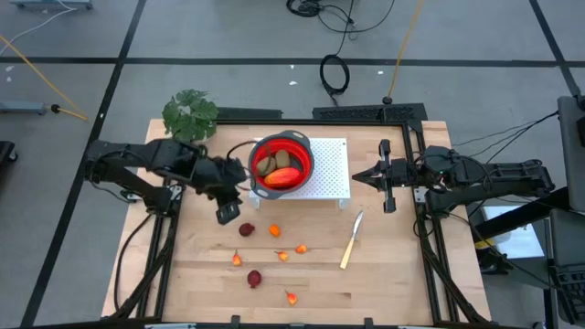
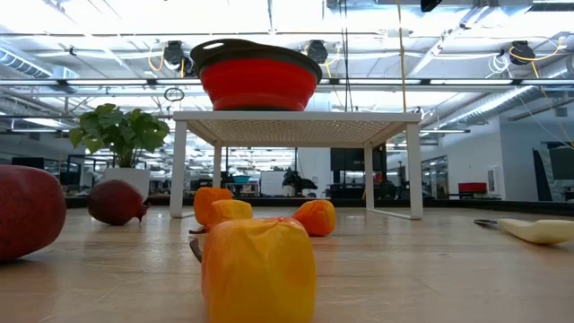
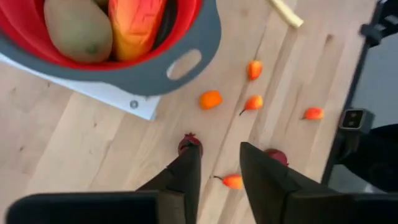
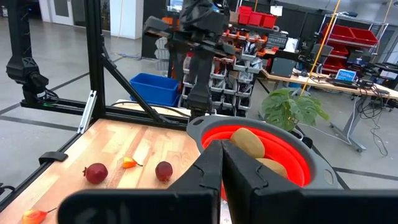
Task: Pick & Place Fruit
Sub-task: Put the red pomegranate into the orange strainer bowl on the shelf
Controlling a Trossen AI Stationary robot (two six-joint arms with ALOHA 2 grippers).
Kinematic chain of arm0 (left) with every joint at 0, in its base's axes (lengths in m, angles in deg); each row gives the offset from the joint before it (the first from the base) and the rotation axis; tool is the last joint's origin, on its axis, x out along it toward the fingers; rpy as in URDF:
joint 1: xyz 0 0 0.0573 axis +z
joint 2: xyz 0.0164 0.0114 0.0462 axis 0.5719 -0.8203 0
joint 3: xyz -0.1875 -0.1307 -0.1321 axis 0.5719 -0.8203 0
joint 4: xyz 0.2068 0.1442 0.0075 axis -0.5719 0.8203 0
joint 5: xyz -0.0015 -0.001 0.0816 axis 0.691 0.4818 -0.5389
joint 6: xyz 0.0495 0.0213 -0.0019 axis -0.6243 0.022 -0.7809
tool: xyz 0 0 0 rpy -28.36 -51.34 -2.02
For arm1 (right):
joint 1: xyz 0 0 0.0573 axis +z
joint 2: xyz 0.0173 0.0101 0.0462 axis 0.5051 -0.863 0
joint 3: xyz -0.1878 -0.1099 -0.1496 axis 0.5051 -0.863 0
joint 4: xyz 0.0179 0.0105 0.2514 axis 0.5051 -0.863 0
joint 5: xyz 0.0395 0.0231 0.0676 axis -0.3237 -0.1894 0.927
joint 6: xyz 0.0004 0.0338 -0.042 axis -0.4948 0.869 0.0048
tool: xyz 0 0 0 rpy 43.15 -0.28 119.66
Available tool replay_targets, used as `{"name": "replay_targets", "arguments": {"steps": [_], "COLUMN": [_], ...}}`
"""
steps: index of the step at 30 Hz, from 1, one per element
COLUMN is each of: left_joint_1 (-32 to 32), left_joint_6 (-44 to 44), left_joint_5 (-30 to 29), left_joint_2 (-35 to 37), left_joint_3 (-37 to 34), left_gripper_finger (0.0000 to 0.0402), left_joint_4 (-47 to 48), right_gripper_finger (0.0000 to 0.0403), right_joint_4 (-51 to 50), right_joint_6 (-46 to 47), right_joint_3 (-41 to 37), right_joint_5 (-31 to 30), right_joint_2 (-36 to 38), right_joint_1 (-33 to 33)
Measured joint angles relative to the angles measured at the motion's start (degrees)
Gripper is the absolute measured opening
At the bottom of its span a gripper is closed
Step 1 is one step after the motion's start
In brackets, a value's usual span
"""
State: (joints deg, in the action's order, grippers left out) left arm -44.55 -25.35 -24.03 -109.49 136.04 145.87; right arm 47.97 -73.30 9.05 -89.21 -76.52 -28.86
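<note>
A red, grey-rimmed bowl [image 1: 281, 163] stands on a white stand [image 1: 331, 179] at the table's far middle. It holds two olive-brown ovals [image 3: 78, 28] and the elongated red-orange fruit [image 3: 134, 25]. Two dark red round fruits [image 1: 246, 229] [image 1: 254, 279] and several tiny orange ones [image 1: 274, 230] lie on the wooden table nearer the front. My left gripper [image 3: 221, 168] hangs open and tilted down over the table, left of the bowl and above the far dark red fruit [image 3: 189, 142], with nothing between its fingers. My right gripper [image 1: 358, 175] waits shut and level beside the stand's right end.
A pale-handled knife [image 1: 352, 240] lies on the table right of the loose fruit. A potted plant [image 1: 190, 114] stands at the far left corner. Bare wood lies along the front edge and at the near right.
</note>
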Motion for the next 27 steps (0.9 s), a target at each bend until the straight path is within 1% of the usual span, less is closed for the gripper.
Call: {"name": "replay_targets", "arguments": {"steps": [2,5,10,12,18,22,24,25,27], "left_joint_1": [-1.94,-4.18,-7.13,-8.03,-9.98,-10.39,-10.78,-10.93,-11.79], "left_joint_6": [1.80,4.30,11.09,13.74,16.89,18.02,17.92,17.43,17.01], "left_joint_5": [-1.46,-1.50,1.75,3.26,7.58,10.12,9.53,8.31,3.98], "left_joint_2": [-0.04,0.02,-0.02,-0.02,-0.02,-0.02,-0.02,-0.02,-0.02], "left_joint_3": [-0.65,-2.83,-8.27,-10.89,-19.25,-24.66,-27.15,-28.19,-30.10], "left_gripper_finger": [0.0087,0.0063,0.0017,0.0005,0.0015,0.0004,0.0003,0.0006,0.0012], "left_joint_4": [0.08,-0.20,-0.19,-1.02,-9.06,-15.10,-16.59,-16.63,-16.56], "right_gripper_finger": [0.0000,0.0000,0.0000,0.0000,0.0000,0.0000,0.0000,0.0000,0.0000], "right_joint_4": [0.00,0.01,0.00,0.01,0.01,0.01,0.01,0.01,0.01], "right_joint_6": [0.00,0.00,0.00,0.00,0.00,0.00,0.00,0.00,0.00], "right_joint_3": [0.00,0.00,0.00,0.00,0.00,0.00,0.00,0.00,0.00], "right_joint_5": [0.00,0.00,0.00,0.00,0.00,0.00,0.00,0.00,0.00], "right_joint_2": [0.01,0.01,0.00,-0.01,0.01,-0.01,0.01,0.00,0.00], "right_joint_1": [0.01,0.02,0.00,0.02,0.00,0.00,0.01,0.01,0.00]}}
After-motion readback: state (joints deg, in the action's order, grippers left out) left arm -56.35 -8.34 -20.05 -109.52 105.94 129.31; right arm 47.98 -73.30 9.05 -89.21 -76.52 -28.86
